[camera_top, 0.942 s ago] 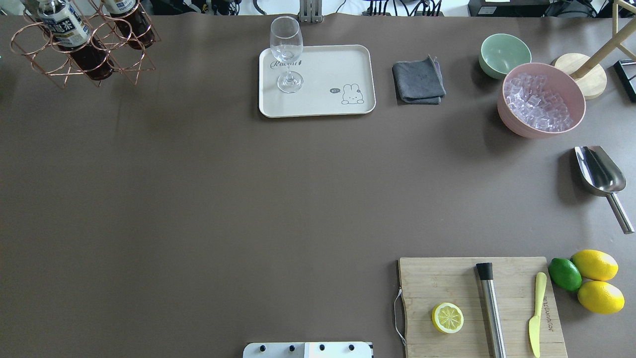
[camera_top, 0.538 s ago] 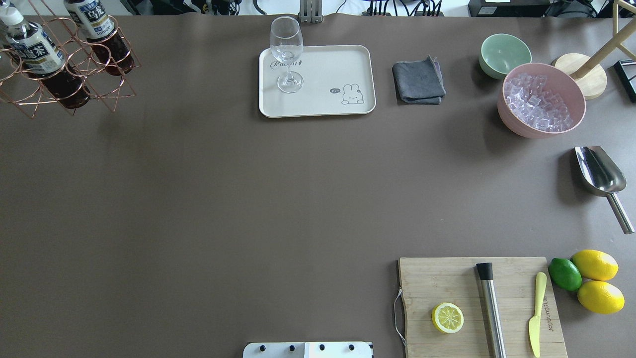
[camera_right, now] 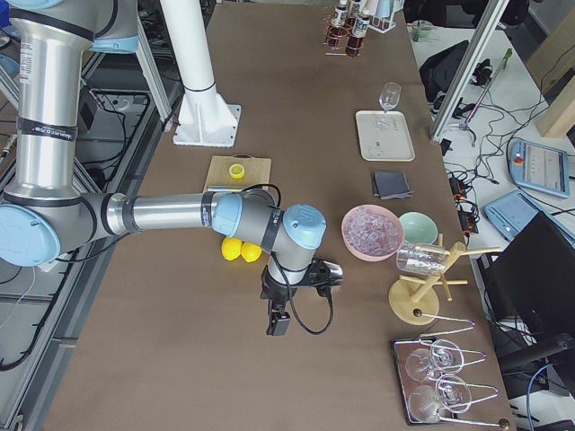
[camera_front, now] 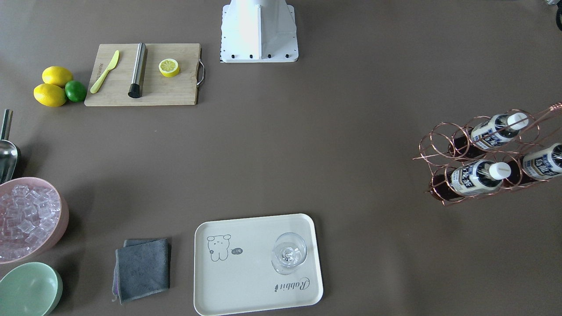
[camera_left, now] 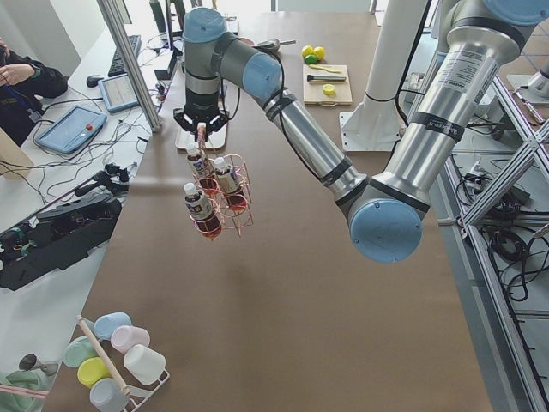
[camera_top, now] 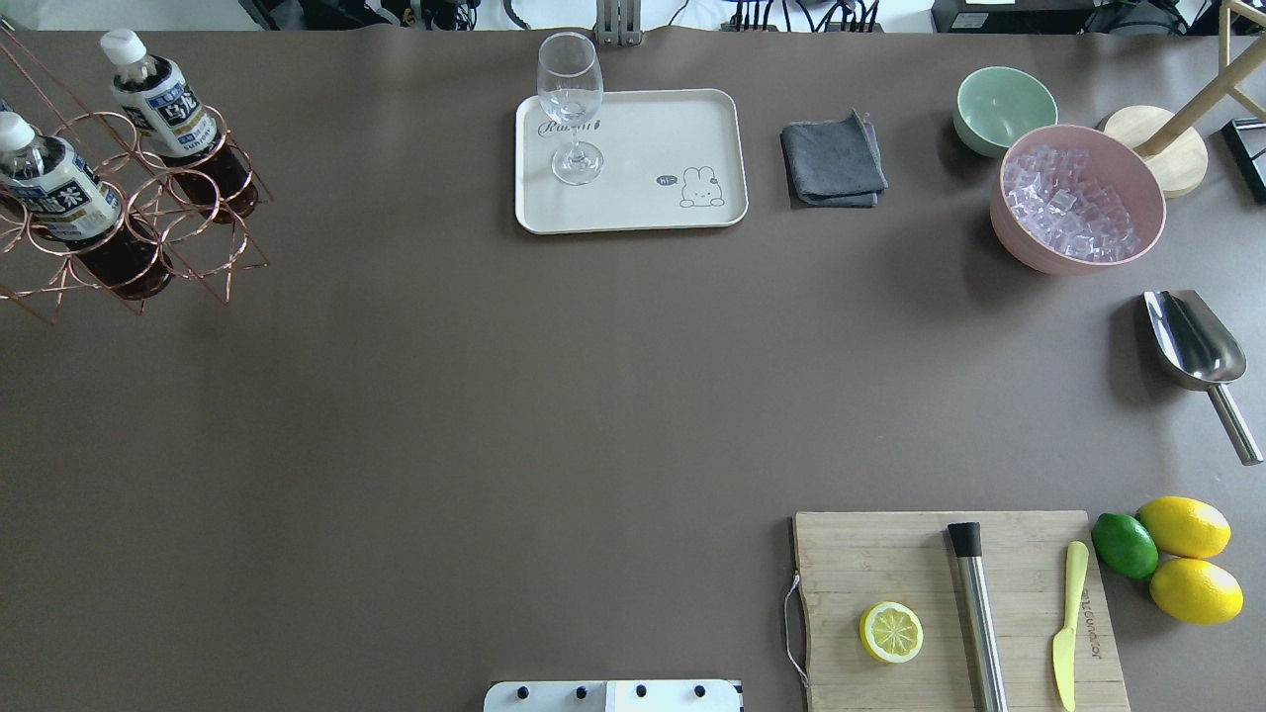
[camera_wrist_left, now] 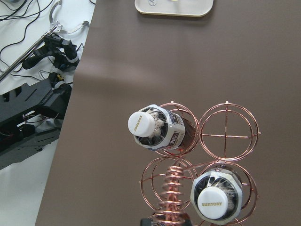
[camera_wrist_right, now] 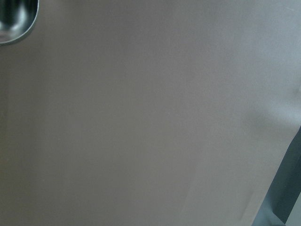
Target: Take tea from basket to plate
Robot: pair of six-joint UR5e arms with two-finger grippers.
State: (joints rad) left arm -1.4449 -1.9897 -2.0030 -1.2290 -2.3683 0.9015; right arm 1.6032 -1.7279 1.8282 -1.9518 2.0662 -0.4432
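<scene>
The copper wire basket (camera_top: 188, 188) hangs above the table's far left, carried by its looped handle (camera_wrist_left: 171, 197). My left gripper (camera_left: 202, 129) is shut on that handle's top; only dark finger bits show at the bottom edge of the left wrist view. Three tea bottles (camera_front: 496, 127) (camera_front: 476, 177) (camera_front: 544, 162) with white caps stand in its rings; two of these tea bottles (camera_top: 163, 99) (camera_top: 54, 193) show from overhead. The cream plate (camera_top: 643, 158) lies at the far middle, well apart from the basket. My right gripper (camera_right: 277, 325) hovers low by the scoop; I cannot tell its state.
A stemmed glass (camera_top: 571, 99) stands on the plate's left part. A grey cloth (camera_top: 833, 163), green bowl (camera_top: 1004, 107) and pink ice bowl (camera_top: 1078, 198) sit to its right. A metal scoop (camera_top: 1192, 341), cutting board (camera_top: 954, 603), lemons and a lime occupy the right side.
The basket with its bottles has swung toward the robot and slightly left in the overhead view, coming further into frame. Nothing else on the table has moved.
</scene>
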